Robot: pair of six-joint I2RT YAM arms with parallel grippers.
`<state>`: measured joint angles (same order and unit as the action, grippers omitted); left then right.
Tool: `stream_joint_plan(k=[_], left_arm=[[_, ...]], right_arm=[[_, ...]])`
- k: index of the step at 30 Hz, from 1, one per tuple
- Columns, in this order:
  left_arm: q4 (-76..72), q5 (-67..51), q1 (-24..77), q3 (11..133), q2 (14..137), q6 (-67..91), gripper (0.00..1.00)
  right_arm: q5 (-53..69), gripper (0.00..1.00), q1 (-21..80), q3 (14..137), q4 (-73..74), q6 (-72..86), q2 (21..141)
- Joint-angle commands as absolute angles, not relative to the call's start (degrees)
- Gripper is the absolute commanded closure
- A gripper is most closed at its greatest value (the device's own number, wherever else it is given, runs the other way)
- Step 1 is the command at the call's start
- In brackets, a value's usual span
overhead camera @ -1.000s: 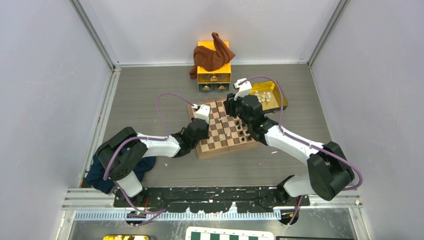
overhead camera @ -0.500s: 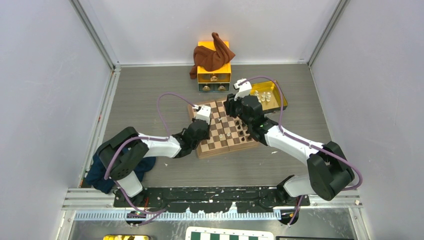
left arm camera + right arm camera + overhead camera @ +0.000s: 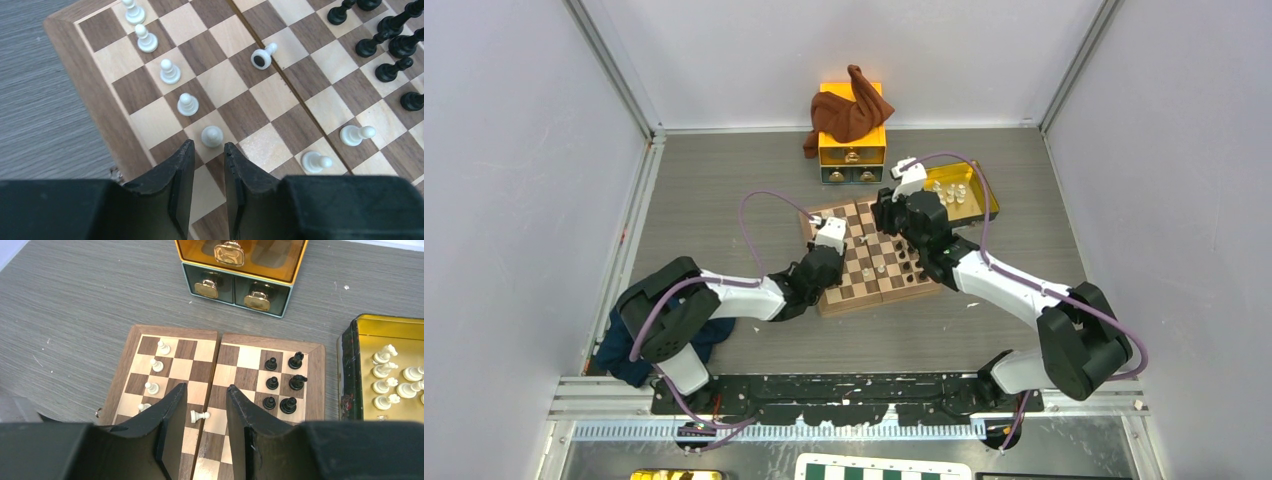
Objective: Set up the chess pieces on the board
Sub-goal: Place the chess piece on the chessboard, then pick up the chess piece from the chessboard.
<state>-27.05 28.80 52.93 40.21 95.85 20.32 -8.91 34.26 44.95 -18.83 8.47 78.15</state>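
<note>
Cream pawns [image 3: 170, 72] line the board's [image 3: 100, 110] nine-o'clock edge; left fingers [image 3: 181, 180], slightly parted and empty, sit at six o'clock of the nearest; best back straight out without clipping it; right fingers [image 3: 170, 435] hover open, empty.

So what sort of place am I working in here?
Probably a lab robot cell, not a home: bare white panel walls on metal frame posts box in a grey table, with staged props like the chessboard and a small drawer chest.
</note>
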Motion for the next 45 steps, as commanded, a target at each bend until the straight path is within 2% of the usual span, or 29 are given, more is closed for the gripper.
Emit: stream_joint_plan(k=[1, 4, 17, 27, 36, 45], left_arm=[[-26.8, 33.4, 53.6, 40.1, 89.9, 19.8, 0.70], [-21.6, 34.7, 53.7, 41.6, 85.5, 19.9, 0.70], [4.4, 35.8, 53.8, 50.6, 67.9, 22.6, 0.66], [9.8, 32.8, 53.8, 51.3, 61.4, 20.0, 0.64], [11.0, 31.6, 53.8, 50.1, 56.7, 15.8, 0.62], [11.3, 32.2, 53.8, 48.8, 53.9, 14.1, 0.60]], right_arm=[[-9.0, 0.60, 34.1, 47.8, -18.8, 8.8, 79.3], [-8.5, 0.59, 34.1, 51.1, -14.6, 10.0, 80.8], [-8.1, 0.59, 35.0, 78.0, 19.6, 18.2, 96.5], [-19.4, 0.61, 38.6, 94.8, 38.9, 38.3, 107.9], [-21.6, 0.65, 37.8, 92.3, 39.8, 60.7, 110.2], [-19.0, 0.65, 36.3, 88.8, 38.7, 69.3, 110.7]])
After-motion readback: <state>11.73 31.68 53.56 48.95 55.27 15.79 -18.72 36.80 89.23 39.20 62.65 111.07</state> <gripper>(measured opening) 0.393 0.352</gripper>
